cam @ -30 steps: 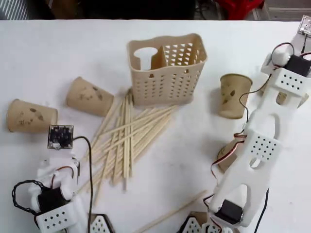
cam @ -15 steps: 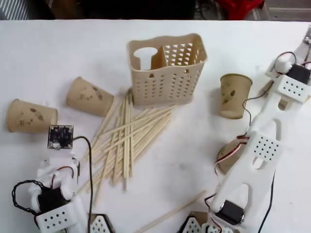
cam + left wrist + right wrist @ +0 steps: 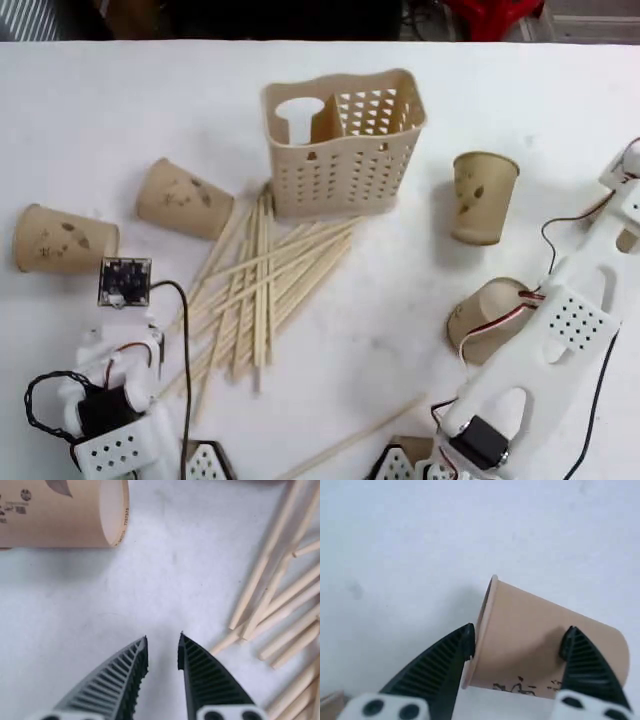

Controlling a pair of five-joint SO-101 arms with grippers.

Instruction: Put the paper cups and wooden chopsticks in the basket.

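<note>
The beige perforated basket (image 3: 345, 150) stands at the table's back middle. Wooden chopsticks (image 3: 262, 280) (image 3: 280, 595) lie fanned in front of it, with one stray stick (image 3: 350, 440) near the front edge. Two paper cups (image 3: 65, 240) (image 3: 185, 198) lie on their sides at the left, one cup (image 3: 483, 197) stands right of the basket, and another (image 3: 487, 318) lies partly under the right arm (image 3: 565, 325). My right gripper (image 3: 520, 632) is open astride a lying cup (image 3: 540, 640) at the table's right edge. My left gripper (image 3: 163, 647) hovers slightly open over bare table, between a cup (image 3: 60, 512) and the chopsticks.
The left arm (image 3: 110, 410) sits folded at the front left corner. The white tabletop (image 3: 130, 110) is bare behind the cups and to the basket's left. The arm bases (image 3: 400, 462) line the front edge.
The right arm has swung out toward the table's right edge, uncovering more of the lying cup beneath it. The left arm has stayed still.
</note>
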